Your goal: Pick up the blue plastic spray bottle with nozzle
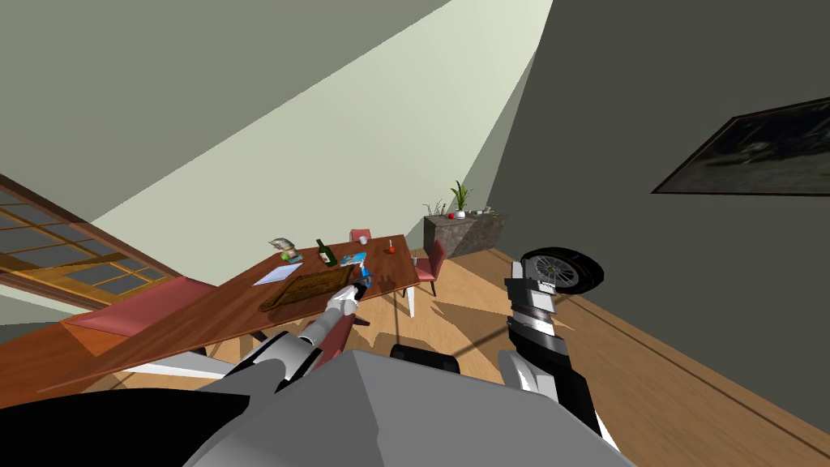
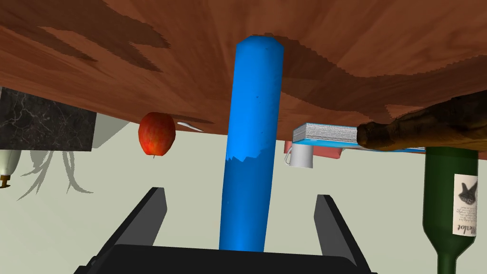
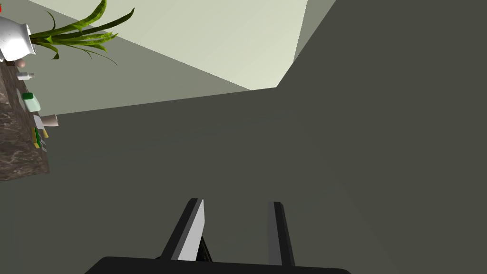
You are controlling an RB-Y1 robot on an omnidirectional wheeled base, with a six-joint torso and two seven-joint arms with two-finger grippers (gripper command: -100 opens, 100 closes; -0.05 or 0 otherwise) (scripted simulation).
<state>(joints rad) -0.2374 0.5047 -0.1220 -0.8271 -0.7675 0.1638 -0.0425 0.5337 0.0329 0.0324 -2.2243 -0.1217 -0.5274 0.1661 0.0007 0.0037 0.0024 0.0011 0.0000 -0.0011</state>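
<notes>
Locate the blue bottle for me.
In the left wrist view the blue bottle stands on the table between the open jaws of the left gripper, flanked by apple and wine bottle.

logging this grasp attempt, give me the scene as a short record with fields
target: blue bottle, standing on the brown table
left gripper: open, one finger on each side of the blue bottle, not pressing it
right gripper: raised on my right, away from the table
near target: red apple, white mug, book, green wine bottle
grasp: not yet closed
</notes>
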